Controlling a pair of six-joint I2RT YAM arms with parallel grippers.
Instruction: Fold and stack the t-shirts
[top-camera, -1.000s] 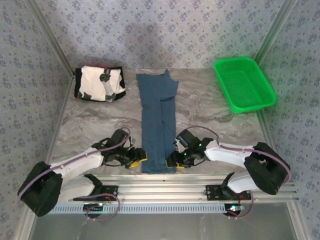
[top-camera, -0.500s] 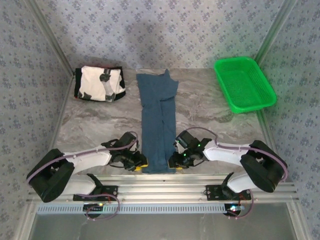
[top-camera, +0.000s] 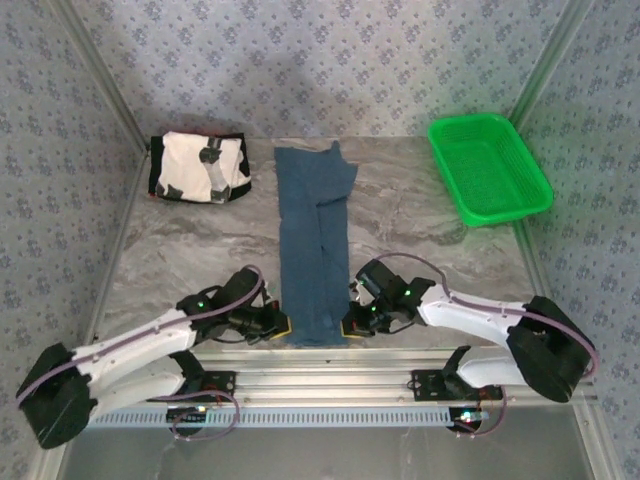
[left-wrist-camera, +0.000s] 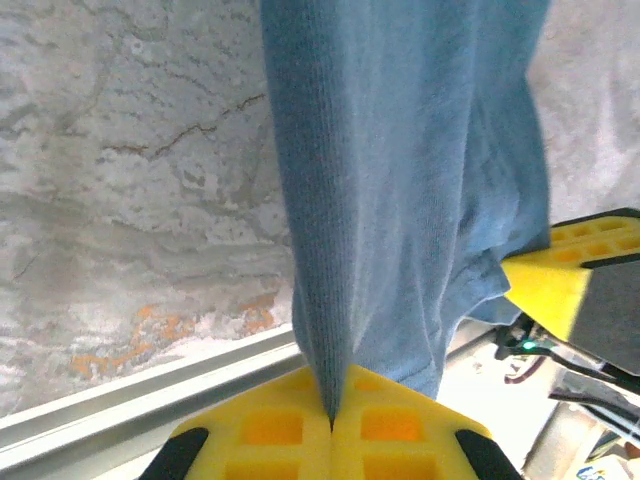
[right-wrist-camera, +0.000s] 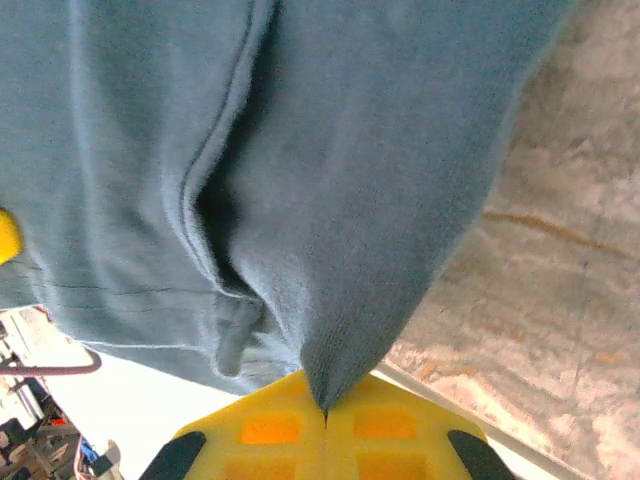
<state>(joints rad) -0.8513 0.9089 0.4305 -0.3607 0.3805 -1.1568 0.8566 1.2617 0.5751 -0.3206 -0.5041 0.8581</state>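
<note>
Grey marbled tabletop has the blue shirt laid down its middle as a long narrow strip, with the cream-and-black shirt lying bundled at the far left corner and a green basket at the far right. The left gripper and right gripper are each pressed together on a near corner of the strip, pinching a peak of blue cloth between yellow fingers. To fold it well, I'd say they should lift together and level, carry the near hem toward the far end, and keep the side edges lined up.
</note>
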